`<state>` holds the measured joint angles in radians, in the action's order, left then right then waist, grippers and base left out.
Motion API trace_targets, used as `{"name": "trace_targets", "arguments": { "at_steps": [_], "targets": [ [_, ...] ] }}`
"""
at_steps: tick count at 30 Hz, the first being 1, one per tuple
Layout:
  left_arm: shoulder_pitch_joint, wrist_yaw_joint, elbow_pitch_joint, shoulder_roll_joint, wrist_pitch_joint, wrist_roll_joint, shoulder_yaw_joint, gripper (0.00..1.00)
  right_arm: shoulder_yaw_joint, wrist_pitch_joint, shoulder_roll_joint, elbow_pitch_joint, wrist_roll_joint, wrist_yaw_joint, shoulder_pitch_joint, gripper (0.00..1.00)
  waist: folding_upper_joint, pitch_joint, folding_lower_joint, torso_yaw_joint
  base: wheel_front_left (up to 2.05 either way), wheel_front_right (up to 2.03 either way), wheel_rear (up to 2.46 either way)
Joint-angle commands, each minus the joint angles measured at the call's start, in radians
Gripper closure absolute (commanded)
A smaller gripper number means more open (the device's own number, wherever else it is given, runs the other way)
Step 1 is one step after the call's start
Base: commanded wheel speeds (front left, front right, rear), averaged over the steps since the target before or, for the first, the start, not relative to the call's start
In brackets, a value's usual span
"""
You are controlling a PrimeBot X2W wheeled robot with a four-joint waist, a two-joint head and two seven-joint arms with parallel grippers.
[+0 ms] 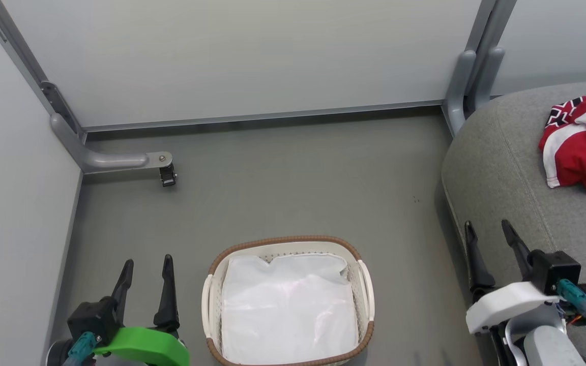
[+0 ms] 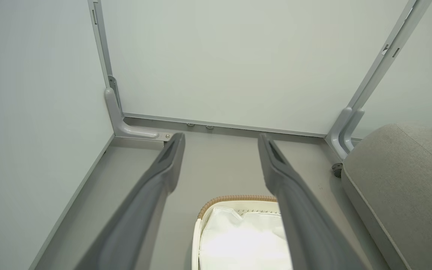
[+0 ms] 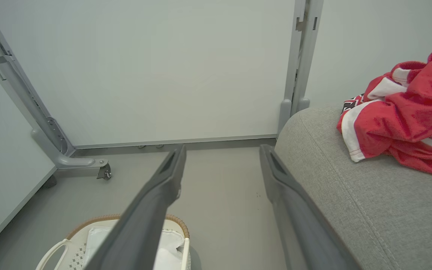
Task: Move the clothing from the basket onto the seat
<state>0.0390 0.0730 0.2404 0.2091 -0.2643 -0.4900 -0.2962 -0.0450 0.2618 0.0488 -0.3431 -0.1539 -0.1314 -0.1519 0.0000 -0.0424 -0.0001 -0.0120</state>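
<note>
Clothing [image 1: 583,147] on seat [image 1: 496,168], white sheet [image 1: 288,305] lining basket [image 1: 285,239]; left gripper [image 1: 148,259], right gripper [image 1: 487,223] spread wide, empty

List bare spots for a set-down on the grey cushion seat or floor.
Free: the large grey fabric seat left of the red white-striped garments; grey floor between the white brown-rimmed basket and back panel. Crowded: seat's right end, under the garments.

Your head camera looks steeply down on the basket [image 1: 288,238] from above its near side. Your left wrist camera sits low, left of the basket, facing the wall [image 2: 219,63]. Your right wrist camera sits right of the basket, close beside the seat [image 3: 369,210], facing likewise. All three share basket, wall and seat.
</note>
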Motion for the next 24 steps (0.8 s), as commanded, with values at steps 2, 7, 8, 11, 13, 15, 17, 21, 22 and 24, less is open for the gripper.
{"name": "trace_targets", "arguments": {
  "at_steps": [2,7,8,11,13,15,17,21,22,24],
  "targets": [
    [-0.030,-0.015,0.006,-0.016,0.000,0.020,0.024,0.00,0.024,0.005,0.004,0.024,-0.028,0.001,0.050,0.00,0.0000,0.014,0.0001,-0.011,0.00,0.00,0.00],
    [-0.078,-0.039,0.007,-0.046,0.000,0.052,0.075,0.00,0.068,0.005,0.003,0.050,-0.064,0.001,0.111,0.00,0.0000,0.026,0.0001,-0.012,0.00,0.00,0.00],
    [-0.085,-0.044,0.005,-0.050,0.000,0.057,0.081,0.00,0.070,0.005,0.004,0.054,-0.069,0.001,0.115,0.00,0.0000,0.027,0.0001,-0.012,0.00,0.00,0.00],
    [-0.107,-0.054,0.003,-0.058,0.000,0.071,0.102,0.00,0.075,0.004,0.004,0.063,-0.078,0.001,0.128,0.00,0.0000,0.029,0.0001,-0.012,0.00,0.00,0.00],
    [-0.118,-0.056,0.002,-0.065,0.000,0.081,0.116,0.00,0.073,0.005,0.004,0.070,-0.076,0.001,0.132,0.00,0.0000,0.030,0.0001,-0.012,0.00,0.00,0.00],
    [-0.124,-0.057,-0.002,-0.073,0.000,0.088,0.129,0.00,0.068,0.004,0.004,0.074,-0.073,0.001,0.140,0.00,0.0000,0.030,0.0001,-0.014,0.00,0.00,0.00],
    [-0.130,-0.063,-0.004,-0.080,0.000,0.098,0.136,0.00,0.066,0.005,0.004,0.077,-0.072,0.001,0.147,0.00,0.0000,0.031,0.0001,-0.015,0.00,0.00,0.00],
    [-0.135,-0.071,-0.007,-0.088,0.000,0.107,0.149,0.00,0.069,0.005,0.004,0.076,-0.070,0.001,0.145,0.00,0.0000,0.035,0.0001,-0.017,0.00,0.00,0.00],
    [-0.135,-0.073,-0.007,-0.090,0.000,0.108,0.152,0.00,0.071,0.005,0.004,0.077,-0.071,0.001,0.145,0.00,0.0000,0.036,0.0001,-0.017,0.00,0.00,0.00],
    [-0.137,-0.077,-0.004,-0.093,0.000,0.112,0.155,0.00,0.075,0.005,0.004,0.077,-0.073,0.001,0.146,0.00,0.0000,0.038,0.0001,-0.016,0.00,0.00,0.00]
  ]
}}
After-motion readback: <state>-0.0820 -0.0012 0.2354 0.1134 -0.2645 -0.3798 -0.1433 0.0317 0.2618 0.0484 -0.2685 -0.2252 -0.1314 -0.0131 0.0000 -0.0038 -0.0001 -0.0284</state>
